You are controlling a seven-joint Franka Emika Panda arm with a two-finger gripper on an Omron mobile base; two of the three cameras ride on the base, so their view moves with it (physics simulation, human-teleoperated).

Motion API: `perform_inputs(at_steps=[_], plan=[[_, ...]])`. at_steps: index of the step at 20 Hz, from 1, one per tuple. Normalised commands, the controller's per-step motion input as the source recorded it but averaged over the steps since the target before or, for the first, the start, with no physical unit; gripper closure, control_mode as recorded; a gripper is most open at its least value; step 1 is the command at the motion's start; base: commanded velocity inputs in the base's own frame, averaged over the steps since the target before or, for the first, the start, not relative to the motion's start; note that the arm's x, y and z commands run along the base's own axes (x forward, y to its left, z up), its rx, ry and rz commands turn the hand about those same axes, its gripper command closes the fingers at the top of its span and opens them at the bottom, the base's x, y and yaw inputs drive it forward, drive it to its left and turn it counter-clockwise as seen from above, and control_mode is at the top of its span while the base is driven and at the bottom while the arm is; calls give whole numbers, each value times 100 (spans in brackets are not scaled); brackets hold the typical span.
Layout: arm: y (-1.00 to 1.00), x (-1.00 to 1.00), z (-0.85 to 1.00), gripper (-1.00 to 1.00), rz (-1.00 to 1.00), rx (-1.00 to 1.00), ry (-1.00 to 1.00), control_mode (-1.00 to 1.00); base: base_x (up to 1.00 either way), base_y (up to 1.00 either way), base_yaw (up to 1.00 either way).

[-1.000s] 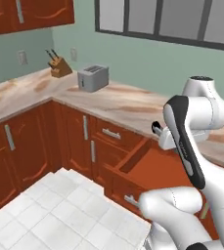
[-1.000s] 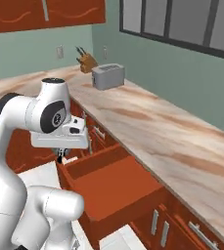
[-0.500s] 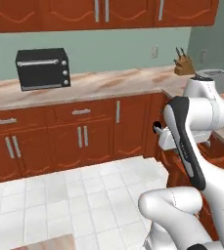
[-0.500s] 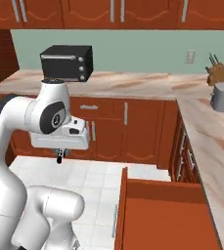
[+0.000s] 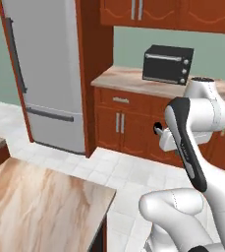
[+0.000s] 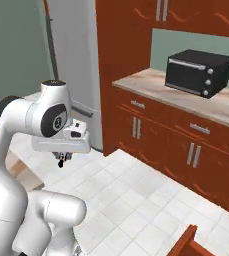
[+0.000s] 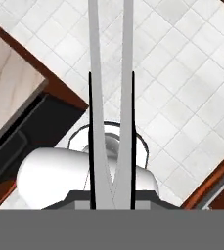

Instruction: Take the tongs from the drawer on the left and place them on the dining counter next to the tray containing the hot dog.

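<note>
My gripper [image 7: 111,97] is shut on the tongs [image 7: 96,73], whose two thin silver-grey arms run from between my fingers up and out of the top of the hand view. Under the hand lies white tiled floor. In the right base view the gripper [image 6: 62,159] hangs from the raised wrist, pointing down. A corner of the dining counter [image 5: 40,197], beige stone with brown veins, lies at the lower left of the left base view and at the left edge of the hand view [image 7: 6,83]. A red-brown corner of the open drawer [image 6: 191,242] shows at the bottom right. The tray is out of view.
A tall grey fridge [image 5: 45,74] stands at the left beside a red-brown cabinet column. A black toaster oven [image 5: 167,64] sits on the wall-side counter [image 6: 221,105] above red-brown cabinets. White tiled floor [image 6: 136,200] lies between the cabinets and the island.
The whole picture has swung as the base turned: toaster and knife block are gone, fridge and dining counter corner have come in. The gripper stays shut on the tongs.
</note>
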Motion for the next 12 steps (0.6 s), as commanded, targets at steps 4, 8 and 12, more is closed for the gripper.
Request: perform_inputs(at_steps=[4,8,12], plan=[[0,0,0,100,0,0,0,100,0,15,97],[0,0,0,100,0,0,0,100,0,19,87],[0,0,0,100,0,0,0,100,0,29,79]])
